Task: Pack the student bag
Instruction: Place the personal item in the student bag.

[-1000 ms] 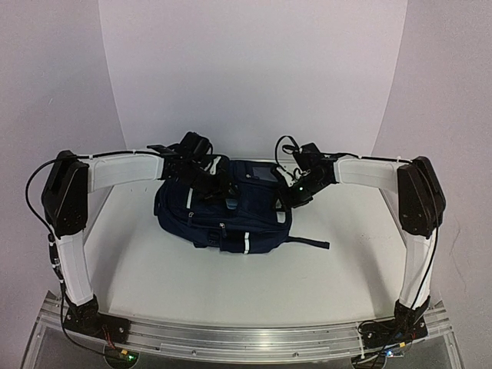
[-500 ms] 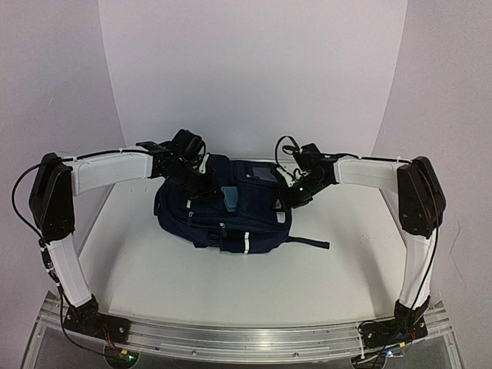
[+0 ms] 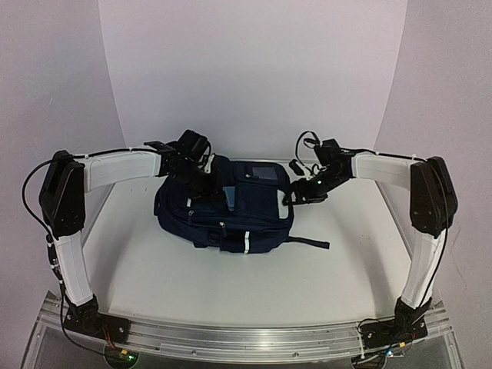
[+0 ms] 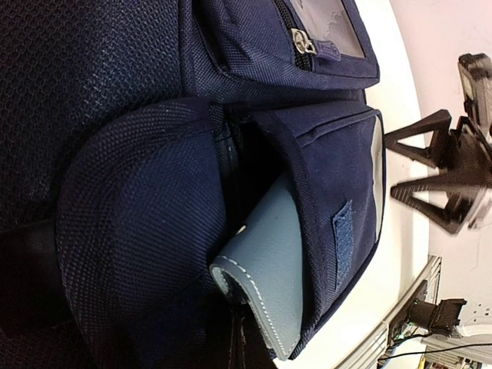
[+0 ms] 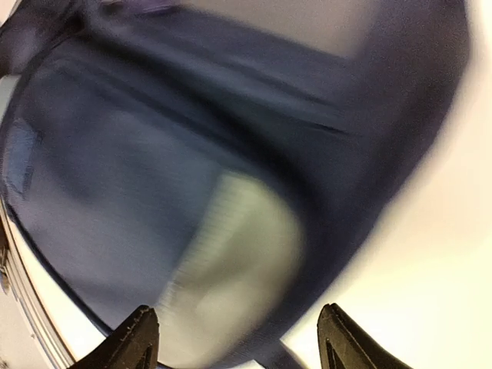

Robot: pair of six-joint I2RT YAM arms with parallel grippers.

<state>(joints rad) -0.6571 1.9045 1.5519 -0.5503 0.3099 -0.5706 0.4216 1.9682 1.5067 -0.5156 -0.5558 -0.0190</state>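
The student bag lies on its back mid-table, navy with white stripes. A grey-blue pouch sticks out of its front pocket and shows as a pale patch from above. My left gripper is on top of the bag with its jaws shut. Its dark fingertips press against the pouch's stitched near edge; whether they pinch it is hidden. My right gripper hangs open beside the bag's right end, nothing between its fingers. That wrist view is blurred, showing the bag and a pale stripe.
A bag strap trails onto the white table to the right. A curved pale backdrop closes the back and sides. The aluminium rail with both arm bases runs along the near edge.
My left gripper has closed at the pouch in the pocket. My right gripper has drawn back to the right, off the bag, and its jaws have widened.
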